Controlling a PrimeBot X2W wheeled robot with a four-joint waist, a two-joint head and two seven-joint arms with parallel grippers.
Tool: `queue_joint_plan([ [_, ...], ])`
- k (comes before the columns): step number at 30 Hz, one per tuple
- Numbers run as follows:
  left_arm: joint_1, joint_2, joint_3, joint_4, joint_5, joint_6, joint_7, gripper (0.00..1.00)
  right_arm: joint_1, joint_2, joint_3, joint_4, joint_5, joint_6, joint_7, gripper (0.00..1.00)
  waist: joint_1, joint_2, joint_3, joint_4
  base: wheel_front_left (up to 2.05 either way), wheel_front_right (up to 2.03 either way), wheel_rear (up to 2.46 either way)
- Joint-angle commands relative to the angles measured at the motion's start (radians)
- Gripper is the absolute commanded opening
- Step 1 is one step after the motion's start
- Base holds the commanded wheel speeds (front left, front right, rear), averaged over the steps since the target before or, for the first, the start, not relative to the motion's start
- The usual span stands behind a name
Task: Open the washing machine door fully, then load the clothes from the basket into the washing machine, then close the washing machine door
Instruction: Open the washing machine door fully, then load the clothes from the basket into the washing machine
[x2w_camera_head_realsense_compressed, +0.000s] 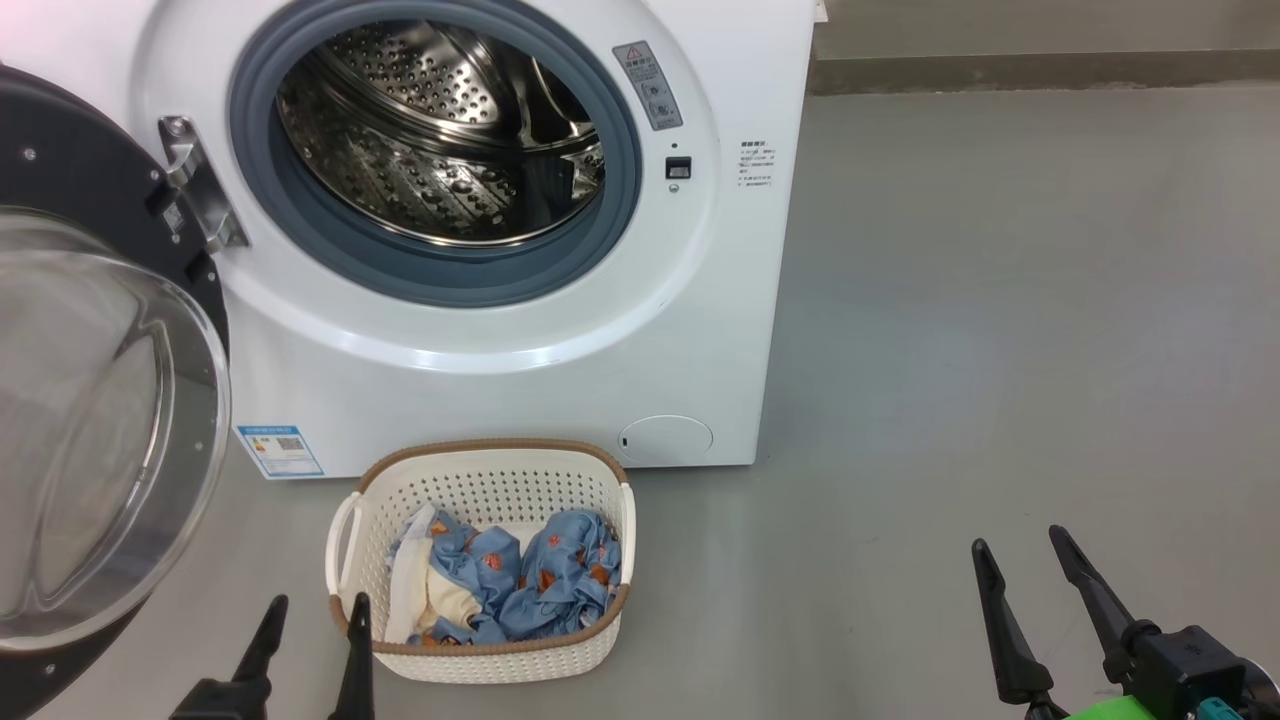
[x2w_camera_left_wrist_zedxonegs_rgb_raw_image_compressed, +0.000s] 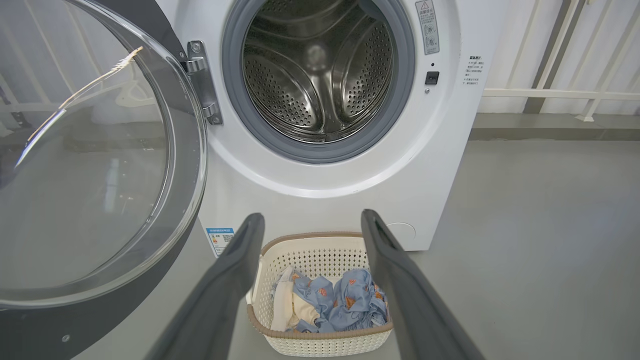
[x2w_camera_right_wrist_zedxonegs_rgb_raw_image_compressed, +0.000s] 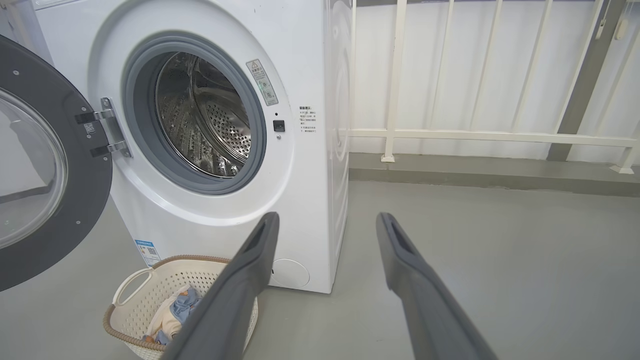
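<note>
Left gripper (x2w_camera_head_realsense_compressed: 318, 603) and right gripper (x2w_camera_head_realsense_compressed: 1018, 540) are hanging spread wide and empty while the clothes (x2w_camera_head_realsense_compressed: 520, 585) are lying bunched in the basket (x2w_camera_head_realsense_compressed: 490, 447) on the floor (x2w_camera_head_realsense_compressed: 950, 350) before the washing machine (x2w_camera_head_realsense_compressed: 480, 390), likely soft, light, best pinched at a raised fold.

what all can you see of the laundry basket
The basket is a small cream-white perforated plastic tub, rounded rectangle, with a brown woven-look rim and looped side handles. It stands upright on the grey floor just in front of the washing machine, holding crumpled blue printed and cream clothes. Nothing grips it.
</note>
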Motion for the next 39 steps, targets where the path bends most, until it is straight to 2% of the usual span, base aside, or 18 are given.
queue_joint_plan([
  [1,-0.028,0.015,0.03,-0.019,0.003,0.012,-0.008,1.0,-0.013,-0.007,0.023,-0.026,0.006,0.002,-0.003,1.0,0.0,0.0,0.0,0.0,0.0,0.0,0.0],
  [25,-0.034,0.021,0.013,-0.015,-0.009,0.027,-0.014,1.0,-0.012,-0.007,0.014,-0.037,0.012,0.002,-0.005,1.0,0.0,0.0,0.004,0.001,0.04,-0.04,0.0],
  [39,-0.04,0.029,0.006,-0.028,0.007,0.058,-0.017,1.0,-0.015,-0.007,0.011,-0.039,0.012,0.002,-0.004,1.0,0.0,0.0,0.015,0.006,1.42,-1.42,0.0],
])
